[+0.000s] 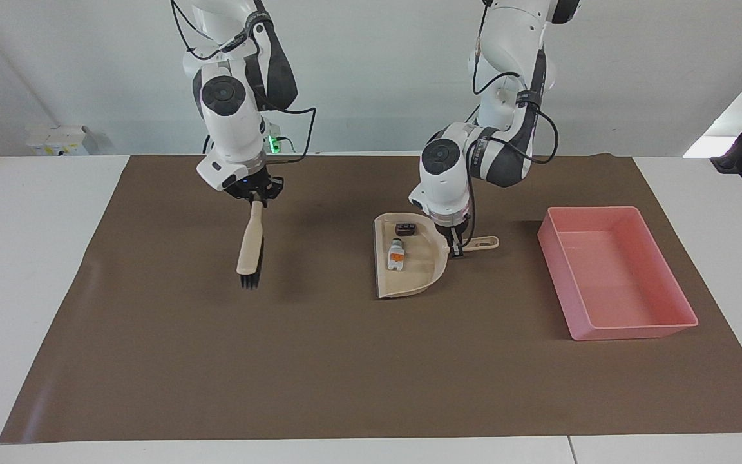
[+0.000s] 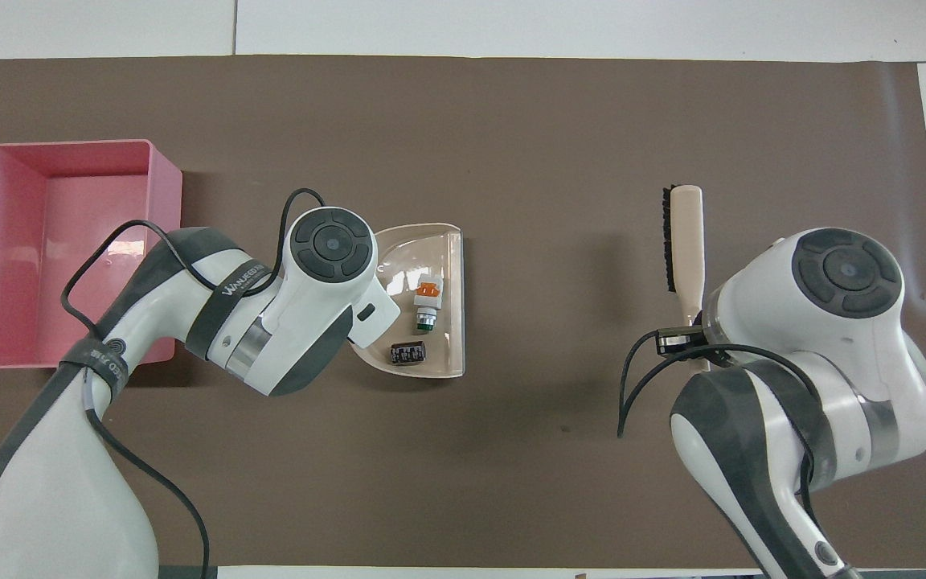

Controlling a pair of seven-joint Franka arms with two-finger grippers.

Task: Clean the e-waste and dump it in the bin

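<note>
- The left gripper [image 1: 456, 248] was clamped on the handle of the beige dustpan [image 1: 409, 274], which sat on the brown mat [image 1: 319, 361] mid-table.
- Both e-waste bits lay inside that pan: the white-grey block [image 1: 396, 254] with its orange mark, and the dark chip [image 1: 405, 228] nearer to the robots.
- The pink bin [image 1: 612, 270] sat beside the dustpan, toward the left arm's end, with nothing in it.
- The right gripper [image 1: 256, 199] gripped the brush [image 1: 250, 248] by its handle, bristles hanging down over bare mat toward the right arm's end, well apart from the pan.
</note>
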